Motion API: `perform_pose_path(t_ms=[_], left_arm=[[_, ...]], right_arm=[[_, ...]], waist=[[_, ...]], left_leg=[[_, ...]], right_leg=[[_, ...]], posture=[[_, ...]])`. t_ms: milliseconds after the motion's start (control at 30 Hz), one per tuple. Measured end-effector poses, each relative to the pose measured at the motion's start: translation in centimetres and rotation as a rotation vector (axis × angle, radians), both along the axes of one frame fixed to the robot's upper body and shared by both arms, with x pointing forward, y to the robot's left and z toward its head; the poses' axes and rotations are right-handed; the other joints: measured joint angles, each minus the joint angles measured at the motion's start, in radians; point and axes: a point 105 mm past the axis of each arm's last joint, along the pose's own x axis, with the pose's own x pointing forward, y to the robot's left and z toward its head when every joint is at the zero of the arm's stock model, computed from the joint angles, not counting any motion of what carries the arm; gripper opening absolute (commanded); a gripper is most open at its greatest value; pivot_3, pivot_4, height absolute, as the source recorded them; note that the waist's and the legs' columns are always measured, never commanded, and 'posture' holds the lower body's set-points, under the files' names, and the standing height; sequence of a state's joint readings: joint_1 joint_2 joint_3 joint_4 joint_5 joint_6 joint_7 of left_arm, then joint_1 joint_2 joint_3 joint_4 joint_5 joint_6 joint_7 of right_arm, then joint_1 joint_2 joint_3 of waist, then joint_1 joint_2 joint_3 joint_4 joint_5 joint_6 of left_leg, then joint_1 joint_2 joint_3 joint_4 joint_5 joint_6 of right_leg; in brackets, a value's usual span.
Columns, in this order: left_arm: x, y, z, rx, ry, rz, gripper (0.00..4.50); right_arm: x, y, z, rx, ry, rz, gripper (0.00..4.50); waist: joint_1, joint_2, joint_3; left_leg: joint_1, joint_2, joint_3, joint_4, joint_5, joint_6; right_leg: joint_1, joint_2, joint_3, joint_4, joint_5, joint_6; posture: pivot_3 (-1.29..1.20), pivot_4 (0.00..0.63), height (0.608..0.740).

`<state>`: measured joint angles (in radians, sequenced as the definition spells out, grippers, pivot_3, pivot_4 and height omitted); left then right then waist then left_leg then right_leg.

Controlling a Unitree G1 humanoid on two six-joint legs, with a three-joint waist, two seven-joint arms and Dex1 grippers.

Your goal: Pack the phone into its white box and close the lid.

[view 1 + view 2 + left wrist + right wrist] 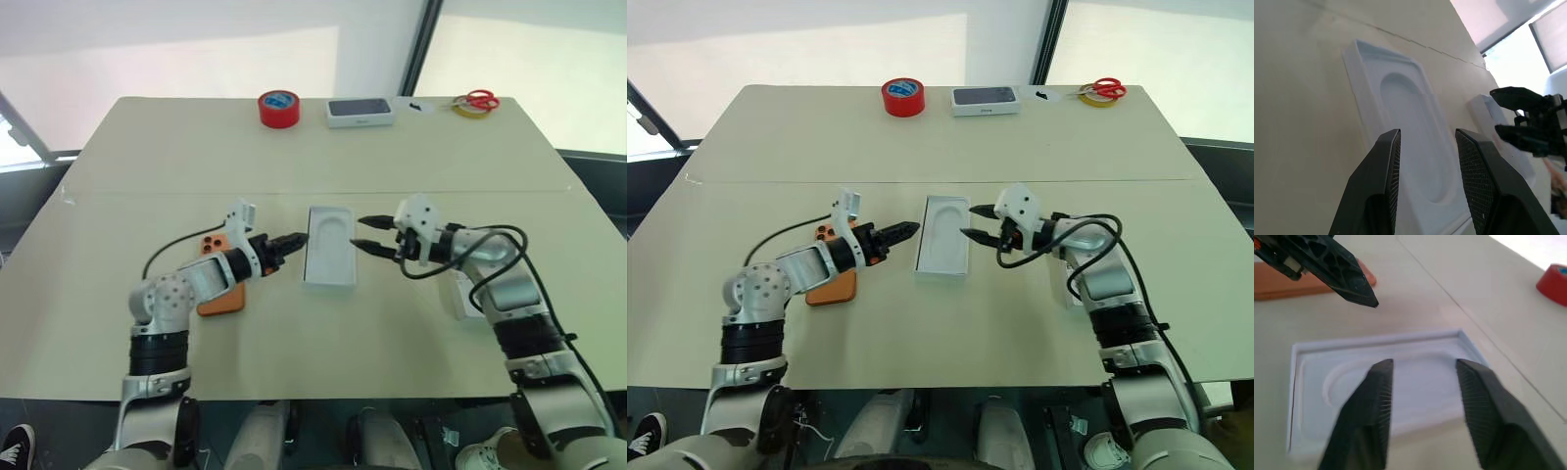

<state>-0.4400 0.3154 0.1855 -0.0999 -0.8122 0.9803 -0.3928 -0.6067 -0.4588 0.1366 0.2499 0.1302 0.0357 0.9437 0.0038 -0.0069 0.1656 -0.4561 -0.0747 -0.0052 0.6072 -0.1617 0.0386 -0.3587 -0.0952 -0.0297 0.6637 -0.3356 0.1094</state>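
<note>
Grippers, left [294,241] and right [370,236], flank your thin white recessed insert [330,245] mid-frame, fingers spread, holding nothing.

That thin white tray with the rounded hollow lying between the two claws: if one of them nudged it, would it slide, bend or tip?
The thin white insert with a rounded recess lies flat on the smooth beige table, so it would probably slide, not tip. It looks thin-walled and hollow, so likely light, and it might flex if pinched by one edge.

The worktop [313,176] is seen from high up by both eye views, looking forward and down. The white insert [1410,147] is seen very close by both wrist views.
</note>
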Motion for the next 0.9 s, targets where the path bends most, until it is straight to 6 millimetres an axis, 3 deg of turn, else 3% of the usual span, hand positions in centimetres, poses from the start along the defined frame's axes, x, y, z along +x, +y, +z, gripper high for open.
perform_pose_path(t_ms=[33, 133, 267, 400, 600, 900], left_arm=[[0.0, 0.9, 0.2, 0.033, -0.043, 0.015, 1.86], [-0.7, 2.8, 0.5, 0.08, -0.122, 0.021, 1.86], [-3.7, 4.9, 0.2, 0.183, -0.245, -0.072, 1.86], [-5.4, 6.5, 0.2, 0.215, -0.319, -0.097, 1.86], [-5.3, 8.0, 0.9, 0.232, -0.334, -0.046, 1.86], [-5.3, 8.6, 0.2, 0.217, -0.287, 0.008, 1.86]], right_arm=[[0.3, 0.7, -0.2, -0.021, -0.02, -0.002, 0.05], [1.1, 2.1, -2.0, -0.133, -0.036, 0.0, 0.05], [1.4, 2.5, -5.2, -0.31, -0.024, 0.024, 0.05], [1.8, 3.5, -5.3, -0.446, -0.113, 0.093, 0.05], [1.9, 5.3, -5.8, -0.412, -0.107, 0.129, 0.05], [2.3, 5.4, -5.8, -0.381, -0.088, 0.117, 0.05]], waist=[[-0.003, 0.0, 0.0], [0.004, 0.0, 0.0], [-0.002, 0.001, 0.0], [-0.008, 0.0, -0.001], [-0.025, 0.0, -0.001], [-0.024, 0.0, -0.001]], left_leg=[[0.0, 0.0, 0.0, -0.001, 0.0, -0.001], [0.0, 0.0, 0.0, -0.002, 0.001, -0.001], [0.0, -0.001, 0.001, -0.005, 0.001, -0.001], [0.006, -0.002, -0.001, -0.012, 0.0, 0.0], [0.013, -0.001, -0.001, -0.017, 0.0, 0.0], [0.013, 0.001, -0.001, -0.017, 0.001, -0.002]], right_leg=[[-0.001, 0.0, 0.0, 0.0, 0.0, 0.0], [-0.002, 0.0, 0.0, 0.0, 0.0, 0.0], [-0.003, -0.001, 0.001, -0.001, 0.0, -0.001], [-0.001, -0.001, 0.001, -0.001, 0.0, -0.001], [0.001, 0.0, 0.003, -0.001, -0.001, -0.002], [0.001, 0.002, 0.003, 0.0, -0.001, -0.003]], posture=[[0.0, 0.15, 0.738], [0.0, 0.15, 0.738], [0.0, 0.15, 0.738], [0.0, 0.15, 0.738], [0.0, 0.15, 0.738], [0.0, 0.15, 0.738]])
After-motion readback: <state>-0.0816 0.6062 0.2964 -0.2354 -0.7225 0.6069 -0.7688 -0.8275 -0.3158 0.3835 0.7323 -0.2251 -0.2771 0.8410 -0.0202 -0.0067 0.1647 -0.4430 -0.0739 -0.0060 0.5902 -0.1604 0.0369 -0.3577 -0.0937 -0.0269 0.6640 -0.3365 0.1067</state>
